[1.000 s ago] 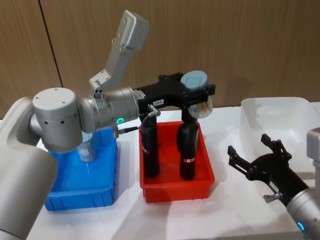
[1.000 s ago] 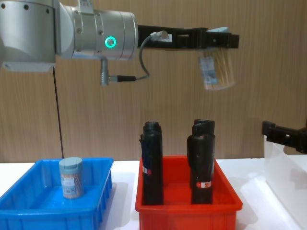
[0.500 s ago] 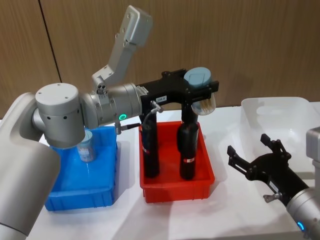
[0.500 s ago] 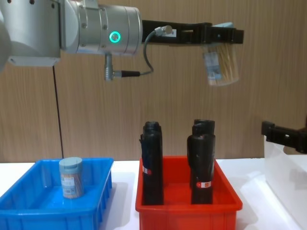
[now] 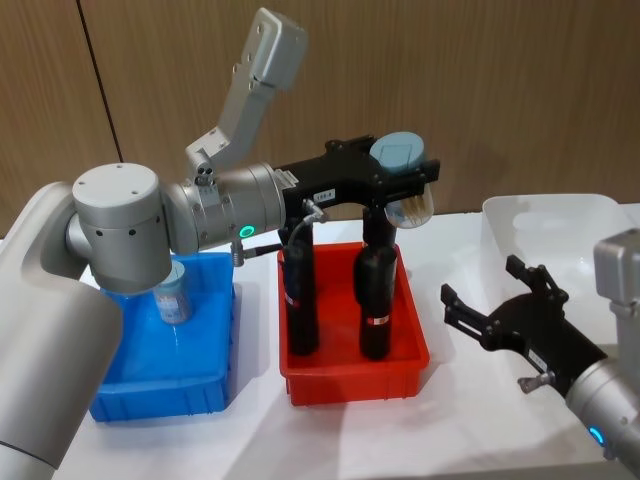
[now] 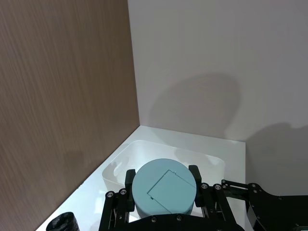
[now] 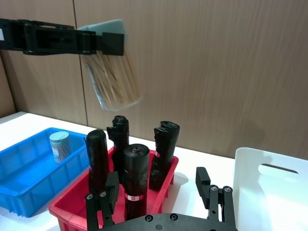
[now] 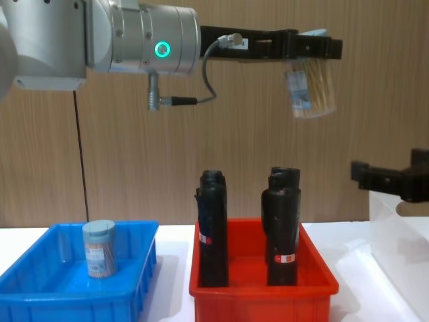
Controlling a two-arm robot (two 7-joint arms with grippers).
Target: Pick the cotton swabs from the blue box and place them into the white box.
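**Cotton swabs: held jar (image 8: 310, 87) aloft in left gripper (image 5: 403, 181), over red bin (image 5: 352, 386)**

- left gripper: reaches out high over the red bin. Its fingers press in on either side of the held jar, pinching it just under the pale blue lid (image 6: 163, 188).
- held jar: hangs below the fingers, tilted. Tan stems are plain through the clear wall. In the chest view it sits well above the tops of the black tubes (image 8: 213, 228), which stand upright in the red bin, and it touches none of them.
- white box (image 5: 560, 235): on the desk (image 5: 460, 420), to the right of the red bin. The held jar is short of it, up above the red bin's right end and not above the white box.
- second jar (image 5: 173, 298): upright on the floor of the blue box (image 5: 160, 398), to the left of the red bin. Lid on, and well apart from both grippers.
- right gripper (image 5: 482, 290): low over the desk, between the red bin and the white box. Fingers spread wide with nothing between them. It is well below the held jar and off to its right, not touching either bin.
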